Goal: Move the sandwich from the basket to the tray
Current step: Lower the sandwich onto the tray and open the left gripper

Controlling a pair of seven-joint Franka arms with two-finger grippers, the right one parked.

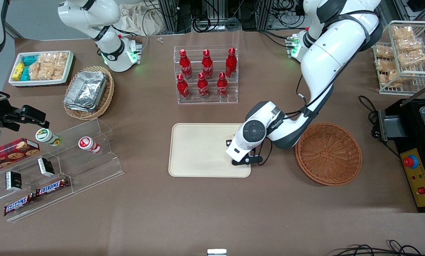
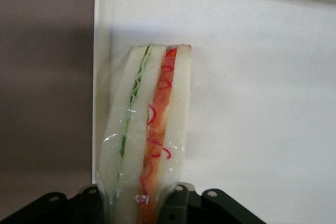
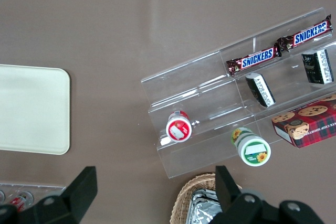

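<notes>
While over the tray: jaws hold the sandwich.
Sandwich look: white bread wedge, green and red-orange filling layers, clear wrap.
Tray: frame centre, cream.
Basket: beside tray, empty.

A brown table carries, near its middle, the cream tray, with the round orange-brown basket just beside it toward the working arm's end. The gripper hangs over the tray's edge nearest that basket, clamped on the sandwich (filling edge-on in the wrist view). Farther from the front camera stands a clear rack of red bottles. Toward the parked arm's end lie an oval basket of foil containers, a white snack tray and a stepped acrylic stand.
</notes>
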